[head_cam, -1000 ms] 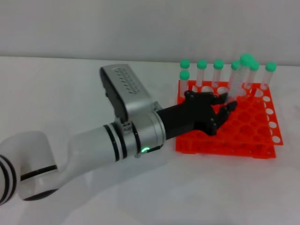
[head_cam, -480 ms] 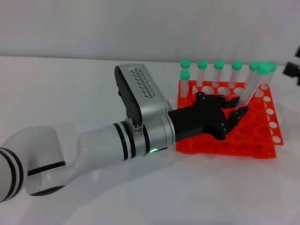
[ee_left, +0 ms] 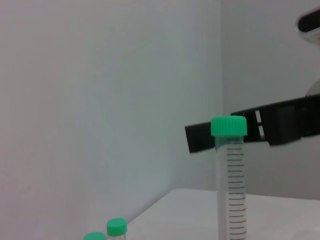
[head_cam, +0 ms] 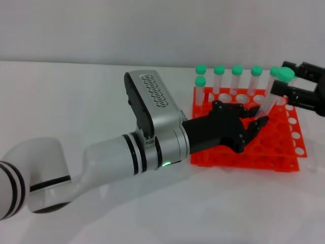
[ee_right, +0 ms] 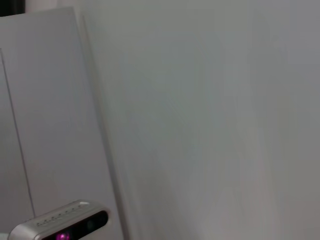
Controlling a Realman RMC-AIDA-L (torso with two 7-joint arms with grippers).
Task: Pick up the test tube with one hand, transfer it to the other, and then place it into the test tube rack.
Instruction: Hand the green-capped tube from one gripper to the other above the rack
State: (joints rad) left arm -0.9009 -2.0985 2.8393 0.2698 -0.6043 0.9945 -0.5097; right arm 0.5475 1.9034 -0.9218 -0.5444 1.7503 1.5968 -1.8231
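Note:
My left gripper (head_cam: 258, 116), black on a white banded arm with a green light, is shut on the lower end of the test tube (head_cam: 267, 101) and holds it tilted over the orange-red rack (head_cam: 238, 155). The tube's green cap (head_cam: 286, 74) points up and to the right. My right gripper (head_cam: 282, 76) reaches in from the right edge, open, with one finger on either side of the cap. In the left wrist view the tube (ee_left: 231, 180) stands upright with the right gripper's black fingers (ee_left: 280, 125) just behind its cap.
Several green-capped tubes (head_cam: 236, 76) stand along the rack's back row and one (head_cam: 200, 87) at its left edge. Many rack holes are free. A white table (head_cam: 76, 96) lies all around. The right wrist view shows only wall and a silver camera housing (ee_right: 60, 225).
My right gripper has come in from the right edge and reached the tube's cap. My left gripper has held nearly still with the tube since half a second ago.

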